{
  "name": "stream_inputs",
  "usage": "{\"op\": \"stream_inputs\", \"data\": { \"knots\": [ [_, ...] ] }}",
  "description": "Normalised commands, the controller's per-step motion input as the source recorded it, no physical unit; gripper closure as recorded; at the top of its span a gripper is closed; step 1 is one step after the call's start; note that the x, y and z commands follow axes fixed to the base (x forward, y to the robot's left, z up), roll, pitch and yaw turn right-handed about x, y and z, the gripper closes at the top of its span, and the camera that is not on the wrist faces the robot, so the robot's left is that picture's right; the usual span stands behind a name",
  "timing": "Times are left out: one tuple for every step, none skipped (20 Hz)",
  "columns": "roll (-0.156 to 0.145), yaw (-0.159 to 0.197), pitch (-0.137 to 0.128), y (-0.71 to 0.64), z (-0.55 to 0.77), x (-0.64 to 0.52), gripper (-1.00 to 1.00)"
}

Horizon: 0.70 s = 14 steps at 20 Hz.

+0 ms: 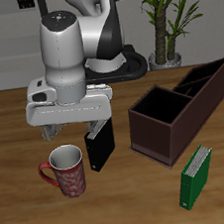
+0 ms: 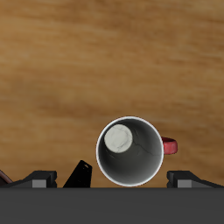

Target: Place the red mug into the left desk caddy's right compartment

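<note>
The red mug (image 1: 68,173) with a whitish floral pattern stands upright on the wooden table near the front edge. In the wrist view the mug (image 2: 131,151) is seen from above, with its pale inside and red handle (image 2: 170,146). My gripper (image 1: 67,131) hangs behind and higher than the mug, open and empty, its fingertips (image 2: 185,179) spread wide but not yet at the rim. The left desk caddy (image 1: 182,115), a long dark maroon box, lies well to the side of the mug. Its large square right compartment (image 1: 160,109) is at the end nearer the front.
A small black book (image 1: 99,146) stands right beside the mug, between it and the caddy; its corner also shows in the wrist view (image 2: 79,176). A green book (image 1: 197,176) stands near the front edge, before the caddy. A potted plant (image 1: 162,22) is behind the table.
</note>
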Motion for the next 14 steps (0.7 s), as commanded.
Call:
{"op": "stream_inputs", "data": {
  "knots": [
    [-0.027, -0.100, 0.025, 0.16, -0.43, 0.20, -1.00],
    [-0.032, 0.030, -0.017, 0.27, -0.35, 0.08, -1.00],
    [0.087, -0.011, 0.114, 0.17, -0.41, 0.26, -1.00],
    [-0.033, -0.040, 0.007, 0.12, -0.30, 0.12, -1.00],
    [0.059, -0.022, 0.018, 0.21, -0.34, 0.11, -1.00],
    [0.000, 0.000, 0.000, 0.03, -0.01, -0.04, -1.00],
    [-0.007, -0.026, 0.067, 0.12, -0.62, 0.26, -1.00],
    [0.000, 0.000, 0.000, 0.06, 0.00, -0.08, -1.00],
    [0.022, -0.011, 0.088, 0.07, -0.74, 0.38, -1.00],
    [0.000, 0.000, 0.000, 0.06, -0.01, -0.08, -1.00],
    [-0.039, -0.053, 0.046, 0.02, -0.37, 0.13, -1.00],
    [0.082, -0.003, 0.039, 0.16, -0.58, 0.20, -1.00],
    [-0.016, -0.013, 0.031, 0.04, -0.20, 0.01, -1.00],
    [-0.025, -0.078, 0.046, 0.08, -0.40, 0.07, -1.00]
  ]
}}
